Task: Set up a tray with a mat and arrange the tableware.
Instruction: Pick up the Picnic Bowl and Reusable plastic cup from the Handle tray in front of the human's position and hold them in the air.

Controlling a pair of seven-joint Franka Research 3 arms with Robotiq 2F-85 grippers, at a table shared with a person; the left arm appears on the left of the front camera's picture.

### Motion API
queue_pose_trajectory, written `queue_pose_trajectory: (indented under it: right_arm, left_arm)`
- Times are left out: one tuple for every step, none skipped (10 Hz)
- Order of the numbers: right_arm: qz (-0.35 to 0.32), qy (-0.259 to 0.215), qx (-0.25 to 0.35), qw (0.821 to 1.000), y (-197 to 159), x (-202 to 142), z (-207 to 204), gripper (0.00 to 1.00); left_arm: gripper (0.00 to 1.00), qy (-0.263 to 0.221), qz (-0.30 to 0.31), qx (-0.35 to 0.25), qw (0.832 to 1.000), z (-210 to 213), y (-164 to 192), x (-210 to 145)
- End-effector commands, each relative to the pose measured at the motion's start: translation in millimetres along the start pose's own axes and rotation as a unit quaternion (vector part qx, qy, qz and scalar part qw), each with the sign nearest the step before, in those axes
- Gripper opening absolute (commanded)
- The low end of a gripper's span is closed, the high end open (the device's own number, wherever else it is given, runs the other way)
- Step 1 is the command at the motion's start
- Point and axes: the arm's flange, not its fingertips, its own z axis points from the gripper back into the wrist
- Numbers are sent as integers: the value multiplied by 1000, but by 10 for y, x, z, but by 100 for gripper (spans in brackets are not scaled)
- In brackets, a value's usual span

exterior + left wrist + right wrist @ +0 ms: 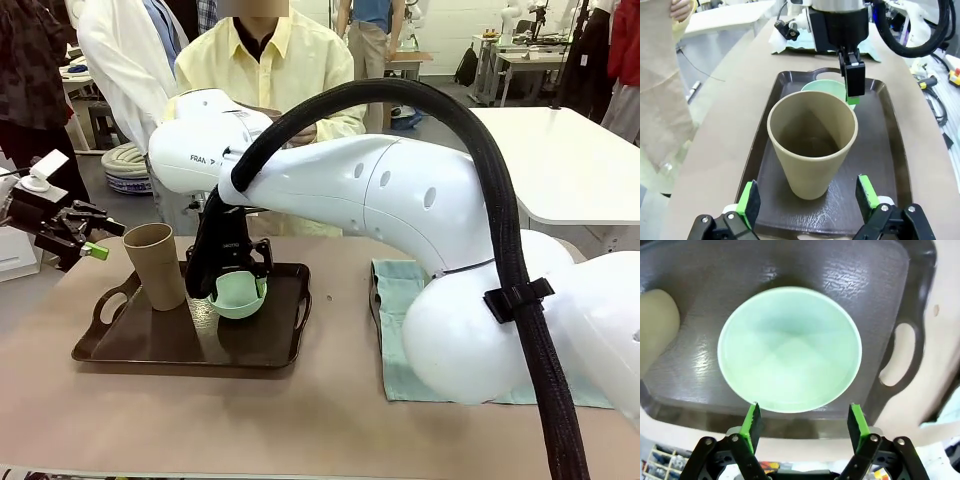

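Mint green was the colour of the bowl (238,296) on which the coming move turned. It sat mouth up on the dark brown tray (180,360), right of centre, with the tan cup (157,265) upright just beside it on the left. The tray stood on the left part of the tabletop (330,420). A green cloth mat (400,300) lay flat on the tabletop to the right, apart from the tray and not under the tableware.

1. Key relation. I read the bowl as lying straight ahead of the right pincer (804,414), along its fingers, that is, directly beneath it. In the right wrist view the bowl's near rim fell between the two green pads (752,422). The bowl was round, so no long axis constrained the wrist roll.

2. Pincer state. The right pincer's jaws stood wide apart, and in the front view one finger showed on either side of the bowl. I could not tell whether the pads touched it, and I judged nothing clamped. The left pincer (808,194) was spread fully and empty, levelled at the cup from the tray's left end and apart from it.

3. Arm pose. The right arm reached across the middle of the tabletop, wrist turned down, fingers near vertical over the tray. It was clearly the nearer arm to the bowl. The left arm sat low at the tabletop's left side.

4. Assessment. I judged that any move on the bowl called for vertical travel of the right pincer.
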Motion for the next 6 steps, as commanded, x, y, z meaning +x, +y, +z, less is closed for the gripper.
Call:
queue_pose_trajectory:
  right_arm:
    - [-27, -8, 12, 1000, -567, -383, -331, 89]
    - [-31, -9, 11, 999, -581, -388, -321, 89]
    - [-36, -13, 9, 999, -599, -400, -305, 89]
    - [-44, -15, 11, 999, -645, -393, -302, 89]
    - [-51, -16, 16, 998, -696, -361, -315, 89]
    - [-53, -13, 24, 998, -756, -317, -344, 89]
  left_arm:
    - [100, -19, -14, 4, 1000, 54, 26, -4]
    - [100, -19, -15, 7, 1000, 82, 6, -7]
    - [100, -22, -19, 9, 1000, 109, 8, -1]
    - [100, -28, -26, 5, 999, 91, 20, 9]
    - [100, -28, -29, -2, 999, 31, 44, 11]
    - [100, -29, -34, -2, 999, -36, 68, 5]
